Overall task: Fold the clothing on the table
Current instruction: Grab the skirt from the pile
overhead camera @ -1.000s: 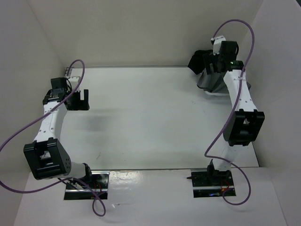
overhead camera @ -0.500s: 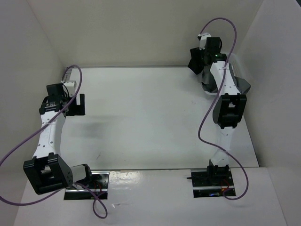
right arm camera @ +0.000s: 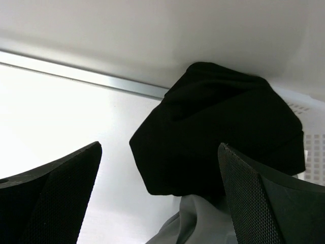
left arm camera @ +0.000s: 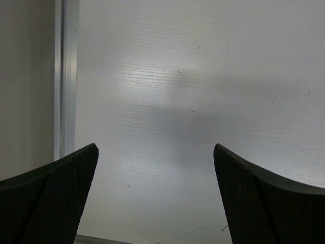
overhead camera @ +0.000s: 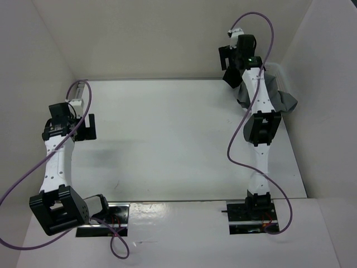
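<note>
1. The clothing [right arm camera: 218,122] lay bunched at the far right corner of the table [overhead camera: 167,145], on top of a grey garment [right arm camera: 195,223] and over the edge of a white mesh basket [right arm camera: 312,140].
2. The right gripper [right arm camera: 158,147] hovered just in front of it, jaws wide apart, holding nothing.
3. The left gripper [left arm camera: 155,147] hung over the table's left side near the metal rail [left arm camera: 66,76], jaws likewise apart.

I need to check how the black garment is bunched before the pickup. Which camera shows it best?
The right wrist view: the black garment fills the middle of the frame, lying over grey cloth. The top view mostly hides it behind the right arm; the left wrist view shows none of it.
</note>
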{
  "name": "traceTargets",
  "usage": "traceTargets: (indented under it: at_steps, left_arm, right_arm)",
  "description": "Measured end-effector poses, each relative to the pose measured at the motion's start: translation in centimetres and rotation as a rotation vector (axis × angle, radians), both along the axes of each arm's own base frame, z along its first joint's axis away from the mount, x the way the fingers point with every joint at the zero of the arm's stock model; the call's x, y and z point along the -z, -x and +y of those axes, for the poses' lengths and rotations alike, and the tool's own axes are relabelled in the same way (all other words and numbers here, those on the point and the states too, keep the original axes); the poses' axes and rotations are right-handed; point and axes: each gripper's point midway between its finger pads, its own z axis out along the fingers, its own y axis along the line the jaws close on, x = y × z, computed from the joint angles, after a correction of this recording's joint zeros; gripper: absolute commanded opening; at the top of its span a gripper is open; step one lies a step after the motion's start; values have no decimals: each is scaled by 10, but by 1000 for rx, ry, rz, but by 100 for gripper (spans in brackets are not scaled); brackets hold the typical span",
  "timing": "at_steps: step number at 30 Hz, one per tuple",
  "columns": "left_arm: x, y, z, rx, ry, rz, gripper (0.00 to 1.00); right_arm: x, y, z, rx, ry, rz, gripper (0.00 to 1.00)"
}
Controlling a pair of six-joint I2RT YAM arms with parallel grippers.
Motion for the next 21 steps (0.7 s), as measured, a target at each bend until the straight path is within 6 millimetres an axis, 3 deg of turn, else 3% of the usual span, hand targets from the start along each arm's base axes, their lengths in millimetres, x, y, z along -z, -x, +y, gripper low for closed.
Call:
traceTargets:
  at_steps: [3, 11, 15, 21]
  left_arm:
    - [2, 2, -1, -1, 4, 11, 100]
    - [4, 3, -1, 2, 5, 18, 100]
    - [4, 4, 1, -3, 5, 20, 100]
    - [4, 5, 4, -16, 5, 20, 100]
  right_arm:
    - [13, -4, 2, -2, 1, 19, 99]
    - [77, -8, 9, 11, 31, 136, 99]
    - [88, -9, 10, 23, 46, 153, 99]
    - [83, -11, 4, 56, 64, 137, 99]
